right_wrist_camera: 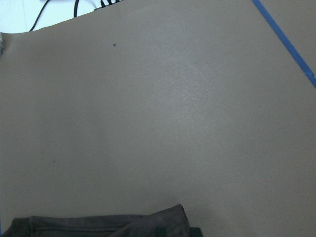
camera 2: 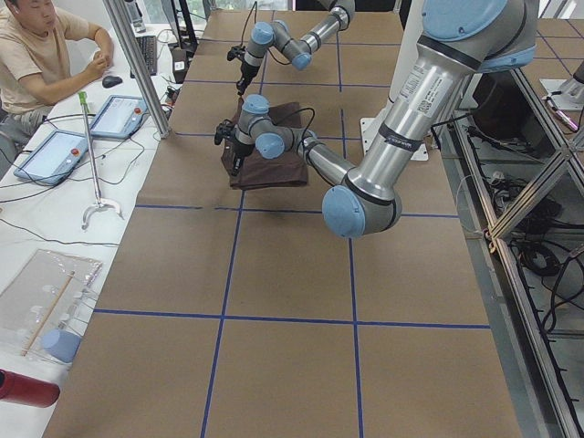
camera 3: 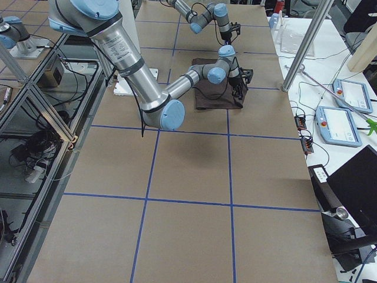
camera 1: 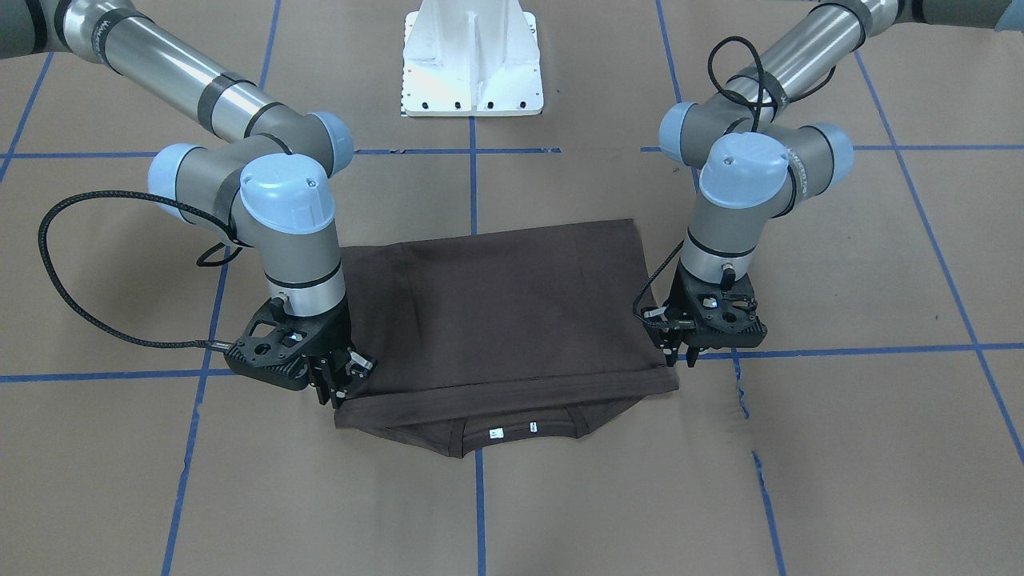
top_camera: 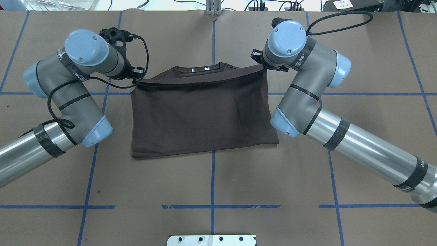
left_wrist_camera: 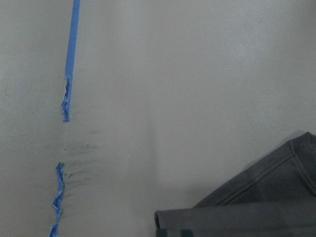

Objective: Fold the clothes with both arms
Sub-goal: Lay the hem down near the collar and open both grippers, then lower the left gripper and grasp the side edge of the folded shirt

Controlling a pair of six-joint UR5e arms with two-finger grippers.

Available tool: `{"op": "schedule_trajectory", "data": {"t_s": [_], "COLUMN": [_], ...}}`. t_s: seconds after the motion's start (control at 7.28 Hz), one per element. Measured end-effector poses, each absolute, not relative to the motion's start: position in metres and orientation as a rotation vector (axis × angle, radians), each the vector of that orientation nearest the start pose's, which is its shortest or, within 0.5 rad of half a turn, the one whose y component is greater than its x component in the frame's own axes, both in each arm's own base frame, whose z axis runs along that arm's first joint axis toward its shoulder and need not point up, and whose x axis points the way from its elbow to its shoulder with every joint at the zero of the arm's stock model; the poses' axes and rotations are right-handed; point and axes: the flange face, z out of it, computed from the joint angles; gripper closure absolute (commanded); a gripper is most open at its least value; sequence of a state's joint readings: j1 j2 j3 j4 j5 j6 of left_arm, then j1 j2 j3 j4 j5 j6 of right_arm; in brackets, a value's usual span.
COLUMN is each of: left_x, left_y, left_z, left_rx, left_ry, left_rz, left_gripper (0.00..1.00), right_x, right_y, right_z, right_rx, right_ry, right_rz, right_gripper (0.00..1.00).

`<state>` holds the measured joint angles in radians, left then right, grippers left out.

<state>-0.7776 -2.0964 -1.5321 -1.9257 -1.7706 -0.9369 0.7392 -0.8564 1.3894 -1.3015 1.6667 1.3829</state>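
Brown-papered and crossed by blue tape lines (top_camera: 212,171), the table (top_camera: 153,184) is carrying the dark brown T-shirt (top_camera: 201,109) at its centre in the overhead view. The shirt is lying folded hem-to-shoulders, collar (top_camera: 201,68) pointing to 12 o'clock, long axis running 9 to 3. I am judging it light, limp and prone to sagging, so it wants holding at both upper-layer corners. The left gripper (camera 1: 680,358) at 10 o'clock and the right gripper (camera 1: 340,390) at 2 o'clock are each opening at one.

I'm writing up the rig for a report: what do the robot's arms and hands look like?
The left arm and right arm are silver tubes with grey joints, light blue caps, black bands and braided black cables. The left hand and right hand are black and two-fingered.
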Motion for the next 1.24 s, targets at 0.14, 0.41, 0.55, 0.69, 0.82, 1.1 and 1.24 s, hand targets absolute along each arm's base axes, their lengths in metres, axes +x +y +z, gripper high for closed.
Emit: {"op": "schedule_trajectory", "data": {"t_s": [0.14, 0.41, 0.55, 0.69, 0.82, 1.1, 1.24], "left_x": [0.407, 0.402, 0.414, 0.429, 0.444, 0.462, 0.465], "left_y": [-0.551, -0.483, -0.446, -0.414, -0.386, -0.355, -0.349], "left_z": [0.338, 0.347, 0.350, 0.357, 0.368, 0.380, 0.381], "left_rx": [0.417, 0.376, 0.321, 0.271, 0.233, 0.198, 0.193], "left_ry": [0.779, 0.834, 0.874, 0.906, 0.923, 0.927, 0.928], "left_rz": [-0.026, -0.032, -0.082, -0.144, -0.188, -0.221, -0.224], "left_gripper": [0.00, 0.33, 0.43, 0.45, 0.48, 0.62, 0.91], "right_x": [-0.470, -0.452, -0.445, -0.442, -0.441, -0.439, -0.439], "right_y": [-0.596, -0.578, -0.571, -0.568, -0.566, -0.565, -0.565], "right_z": [0.277, 0.273, 0.272, 0.271, 0.271, 0.268, 0.268], "right_rx": [0.300, 0.313, 0.309, 0.307, 0.307, 0.309, 0.309], "right_ry": [-0.775, -0.812, -0.827, -0.834, -0.838, -0.843, -0.844], "right_rz": [0.440, 0.390, 0.378, 0.374, 0.372, 0.371, 0.371], "right_gripper": [0.00, 0.00, 0.00, 0.00, 0.00, 0.00, 0.00]}}
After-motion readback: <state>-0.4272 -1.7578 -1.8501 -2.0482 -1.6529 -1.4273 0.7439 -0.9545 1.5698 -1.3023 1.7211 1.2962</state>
